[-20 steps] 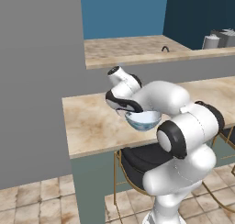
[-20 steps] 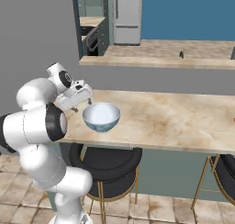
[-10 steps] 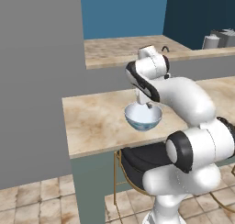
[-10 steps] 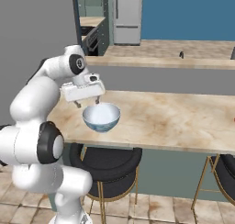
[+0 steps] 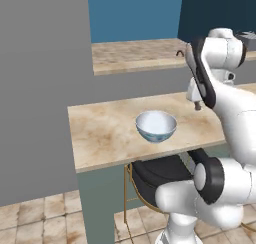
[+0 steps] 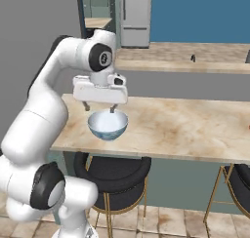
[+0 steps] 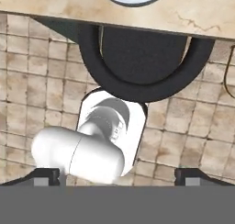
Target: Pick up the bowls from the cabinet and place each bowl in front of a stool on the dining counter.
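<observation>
Marble counter runs across the kitchen, a stool tucked beneath. On it the bowl sits upright, alone. Gripper hovers high up, on the robot's side of it, jaws spread wide, grasping nothing.

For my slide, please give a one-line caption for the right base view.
The open tool hovers high on the robot's side of the blue-patterned white bowl, which stands on the dining counter in front of a black stool.

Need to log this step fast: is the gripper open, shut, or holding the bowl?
Gripper: open, holding nothing; the white and blue bowl sits free on the dining counter, above the stool.
</observation>
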{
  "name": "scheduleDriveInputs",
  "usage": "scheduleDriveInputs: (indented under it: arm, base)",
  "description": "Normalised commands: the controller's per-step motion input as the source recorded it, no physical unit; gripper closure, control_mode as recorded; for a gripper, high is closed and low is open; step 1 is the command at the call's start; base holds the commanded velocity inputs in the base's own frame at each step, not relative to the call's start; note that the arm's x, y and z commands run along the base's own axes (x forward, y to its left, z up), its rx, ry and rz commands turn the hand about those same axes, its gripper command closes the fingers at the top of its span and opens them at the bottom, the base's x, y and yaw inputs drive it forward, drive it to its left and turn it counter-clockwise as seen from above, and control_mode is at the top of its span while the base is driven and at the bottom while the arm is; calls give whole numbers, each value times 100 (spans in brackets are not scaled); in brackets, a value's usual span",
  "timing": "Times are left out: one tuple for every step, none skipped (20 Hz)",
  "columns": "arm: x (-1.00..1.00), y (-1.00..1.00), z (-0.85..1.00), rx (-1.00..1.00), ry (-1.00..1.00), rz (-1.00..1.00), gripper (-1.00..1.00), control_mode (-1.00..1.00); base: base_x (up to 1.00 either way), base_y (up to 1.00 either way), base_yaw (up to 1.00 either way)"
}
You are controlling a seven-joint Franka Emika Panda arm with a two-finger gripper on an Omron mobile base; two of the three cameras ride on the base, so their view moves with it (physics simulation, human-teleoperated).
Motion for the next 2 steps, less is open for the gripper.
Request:
scheduleDriveInputs:
  arm:
    - [-100, -42, 55, 18, -3, -2, -100, -100]
    - [-100, -36, 41, 18, -11, 0, -100, -100]
  base:
    - [0, 0, 0]
    - [0, 0, 0]
